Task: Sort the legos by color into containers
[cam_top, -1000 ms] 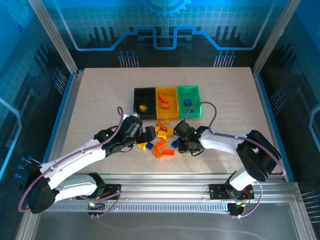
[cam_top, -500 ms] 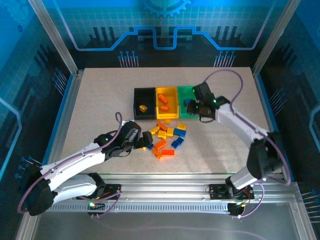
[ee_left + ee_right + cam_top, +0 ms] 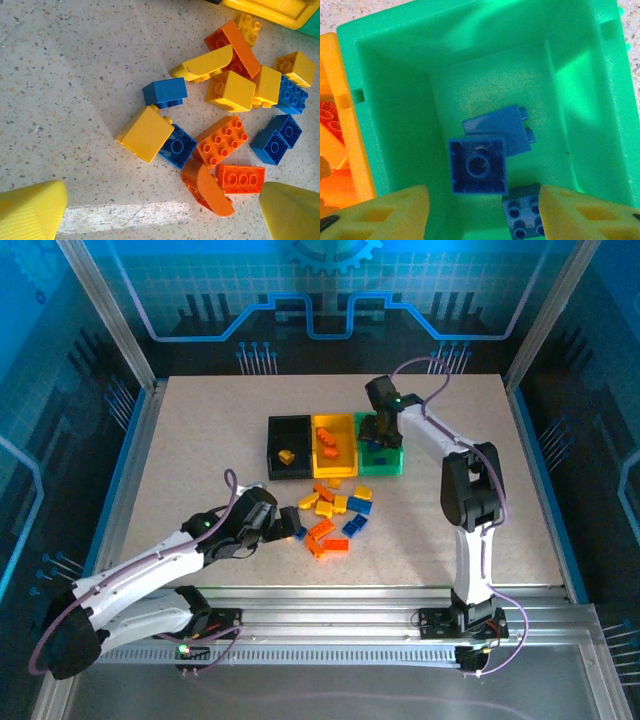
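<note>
Now the right jaws stand released over the green bin (image 3: 395, 65), their blue brick (image 3: 479, 167) just dropped in. Left jaws gape wide.

Straight down into the green bin (image 3: 395, 75): three blue bricks (image 3: 479, 170) bunched together inside. The right gripper (image 3: 484, 214) hangs above, fingers spread apart. Orange bricks (image 3: 332, 185) lie in the yellow bin (image 3: 350, 125) alongside.

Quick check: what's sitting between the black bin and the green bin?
The yellow bin, holding orange bricks, sits between them, as the top view shows.
</note>
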Controlling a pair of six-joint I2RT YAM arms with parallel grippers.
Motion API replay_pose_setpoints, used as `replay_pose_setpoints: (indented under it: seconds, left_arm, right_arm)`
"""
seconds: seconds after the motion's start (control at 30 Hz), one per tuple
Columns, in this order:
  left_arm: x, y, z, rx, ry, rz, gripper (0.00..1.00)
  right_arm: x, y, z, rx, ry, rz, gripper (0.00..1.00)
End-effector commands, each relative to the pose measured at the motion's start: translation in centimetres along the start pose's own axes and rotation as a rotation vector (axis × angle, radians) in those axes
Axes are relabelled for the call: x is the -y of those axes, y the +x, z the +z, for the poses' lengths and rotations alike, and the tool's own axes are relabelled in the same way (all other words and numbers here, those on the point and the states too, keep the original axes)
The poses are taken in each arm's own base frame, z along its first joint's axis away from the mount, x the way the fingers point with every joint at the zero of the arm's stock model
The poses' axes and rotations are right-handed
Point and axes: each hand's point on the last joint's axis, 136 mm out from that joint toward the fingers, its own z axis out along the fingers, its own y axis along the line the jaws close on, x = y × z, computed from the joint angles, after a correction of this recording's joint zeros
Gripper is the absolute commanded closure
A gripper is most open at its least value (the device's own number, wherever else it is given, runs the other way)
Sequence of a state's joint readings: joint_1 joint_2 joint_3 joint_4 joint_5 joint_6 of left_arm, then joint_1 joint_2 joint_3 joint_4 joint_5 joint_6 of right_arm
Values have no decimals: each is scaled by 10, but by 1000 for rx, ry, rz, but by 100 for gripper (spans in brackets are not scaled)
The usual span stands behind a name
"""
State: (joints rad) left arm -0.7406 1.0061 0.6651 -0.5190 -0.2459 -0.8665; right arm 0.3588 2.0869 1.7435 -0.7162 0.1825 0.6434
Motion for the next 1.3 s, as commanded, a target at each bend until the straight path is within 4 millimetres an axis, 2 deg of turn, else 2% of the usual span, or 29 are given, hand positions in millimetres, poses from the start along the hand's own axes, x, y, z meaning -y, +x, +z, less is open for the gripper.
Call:
replay_pose_setpoints:
  seconds: [0.0,0.07,0.17,0.23,0.4,0.53,0.73,0.97,1.17,1.27]
  left_arm:
    - [-5,4,-3,-10,-3,-10,1]
    - [-4,3,-3,-5,1,-9,1]
    - [-4,2,-2,1,4,-10,1]
    - [-4,2,0,3,10,-11,1]
    - [-5,5,4,-5,26,-15,1]
    - [-9,7,5,-19,17,-13,1]
    - [-17,9,2,-15,17,-18,1]
    - [-21,10,1,-16,22,-30,1]
    - [-22,11,1,-19,25,-34,1]
    - [-23,10,1,-15,25,-38,1]
  right_arm:
    - [-6,0,-35,28,-42,0,37]
    - [-6,15,-50,36,-64,5,37]
    - [-2,56,-63,20,-72,13,36]
    - [-1,90,-67,-10,-79,12,36]
    - [-12,166,-64,-85,-75,-39,35]
    - [-13,201,-54,-136,-61,-16,35]
    - [-18,228,-43,-167,-38,-16,34]
    - [-28,242,-30,-212,-48,-13,33]
    - [-11,254,-21,-247,31,7,35]
    - [-3,259,-18,-257,60,7,40]
